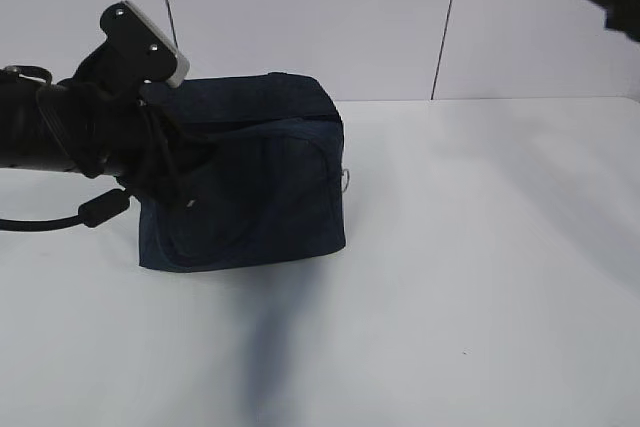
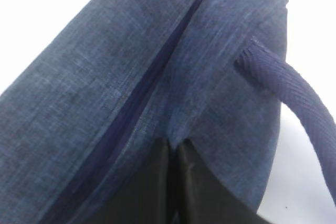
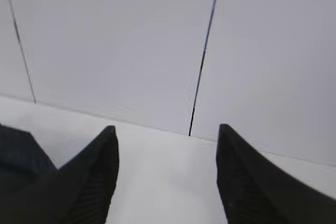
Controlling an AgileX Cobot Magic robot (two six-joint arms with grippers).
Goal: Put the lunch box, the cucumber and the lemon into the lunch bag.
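Exterior view: the lunch bag (image 1: 255, 182) stands on the white bench (image 1: 480, 247), zipper apparently open; no lunch box, cucumber or lemon shows, so loading looks done or hidden. Left claw (image 2: 173, 153) is pressed shut against the bag's fabric; right claw (image 3: 167, 182) hangs open and empty, well apart.

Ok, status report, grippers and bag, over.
Left gripper shut, pinching the bag fabric beside its open zipper. Right gripper open, empty, raised clear. Box, cucumber, lemon not in view. Nothing in the way.
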